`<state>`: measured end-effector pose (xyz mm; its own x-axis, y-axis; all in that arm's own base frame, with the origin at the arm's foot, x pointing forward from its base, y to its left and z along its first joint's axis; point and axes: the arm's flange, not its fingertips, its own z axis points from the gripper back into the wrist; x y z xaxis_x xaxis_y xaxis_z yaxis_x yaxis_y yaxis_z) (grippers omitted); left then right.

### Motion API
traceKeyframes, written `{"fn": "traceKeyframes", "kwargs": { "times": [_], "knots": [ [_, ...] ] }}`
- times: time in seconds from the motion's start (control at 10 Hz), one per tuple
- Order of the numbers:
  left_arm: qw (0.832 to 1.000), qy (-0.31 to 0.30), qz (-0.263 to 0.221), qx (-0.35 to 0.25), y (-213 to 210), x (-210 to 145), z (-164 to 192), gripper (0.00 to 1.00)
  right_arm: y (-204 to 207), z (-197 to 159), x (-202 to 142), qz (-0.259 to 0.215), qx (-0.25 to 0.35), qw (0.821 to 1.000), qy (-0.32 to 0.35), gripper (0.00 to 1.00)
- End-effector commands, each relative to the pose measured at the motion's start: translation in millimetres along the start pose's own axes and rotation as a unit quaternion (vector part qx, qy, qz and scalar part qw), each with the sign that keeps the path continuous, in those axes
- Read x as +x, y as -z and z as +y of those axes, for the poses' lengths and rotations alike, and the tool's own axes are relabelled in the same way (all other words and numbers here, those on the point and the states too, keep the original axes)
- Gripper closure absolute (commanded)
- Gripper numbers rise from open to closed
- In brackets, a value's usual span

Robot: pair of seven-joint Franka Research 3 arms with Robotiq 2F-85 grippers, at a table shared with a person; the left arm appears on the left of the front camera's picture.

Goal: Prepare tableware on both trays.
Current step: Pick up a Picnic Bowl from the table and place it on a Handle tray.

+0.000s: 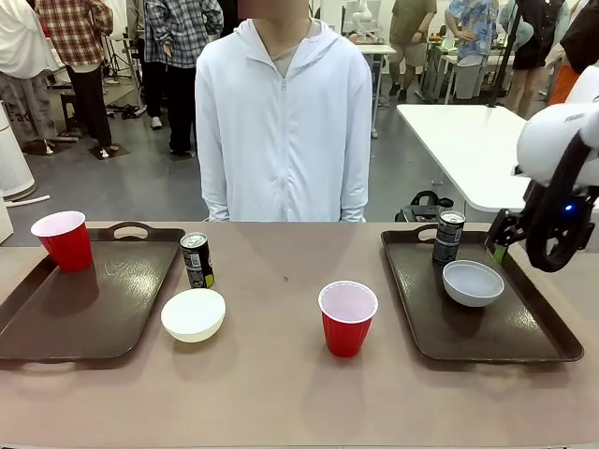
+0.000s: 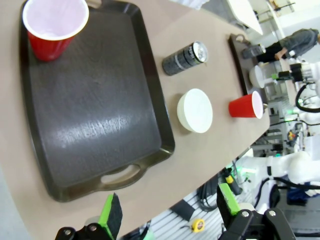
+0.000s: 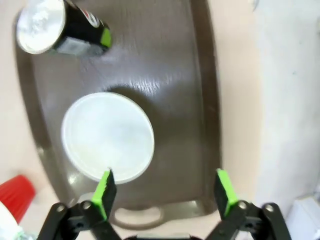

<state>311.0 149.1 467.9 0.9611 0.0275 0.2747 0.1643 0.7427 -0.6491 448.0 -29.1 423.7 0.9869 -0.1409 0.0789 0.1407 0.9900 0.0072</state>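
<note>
The left tray [image 1: 103,318] carries one red cup [image 1: 63,239] at its far left corner. Beside that tray, on the bare table, stand a dark can [image 1: 197,260] and the cream-white bowl [image 1: 193,314]. The second red cup [image 1: 347,318] stands mid-table. The right tray [image 1: 524,337] holds the other can [image 1: 448,237] and the grey-blue bowl [image 1: 473,282]. My right gripper [image 3: 162,192] hovers open above the tray's outer side, with the bowl [image 3: 107,137] and can [image 3: 60,30] below it. My left gripper [image 2: 169,207] hangs open over the table's near edge, off the left tray [image 2: 95,125].
A person in a white hoodie [image 1: 284,122] stands at the far side, hands out of sight. My right arm [image 1: 557,196] hangs over the right tray's far right corner. Another white table [image 1: 468,140] stands behind on the right. People stand in the background.
</note>
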Motion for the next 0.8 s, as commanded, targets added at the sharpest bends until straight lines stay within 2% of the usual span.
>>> {"fn": "traceKeyframes", "kwargs": {
  "times": [0.0,0.2,0.7],
  "knots": [
    [1.000,-0.003,-0.002,-0.004,-1.2,-0.3,0.1,0.00,-32.4,-0.7,-31.4,-0.007,-0.011,1.000,0.008,0.05],
    [1.000,-0.003,-0.002,-0.004,-1.2,-0.3,0.1,0.00,-48.8,-4.2,-25.3,0.001,0.004,1.000,-0.010,0.05],
    [1.000,-0.003,-0.002,-0.004,-1.2,-0.3,0.1,0.00,-40.1,-2.3,-25.6,-0.008,-0.003,1.000,0.002,0.05]
  ]
}}
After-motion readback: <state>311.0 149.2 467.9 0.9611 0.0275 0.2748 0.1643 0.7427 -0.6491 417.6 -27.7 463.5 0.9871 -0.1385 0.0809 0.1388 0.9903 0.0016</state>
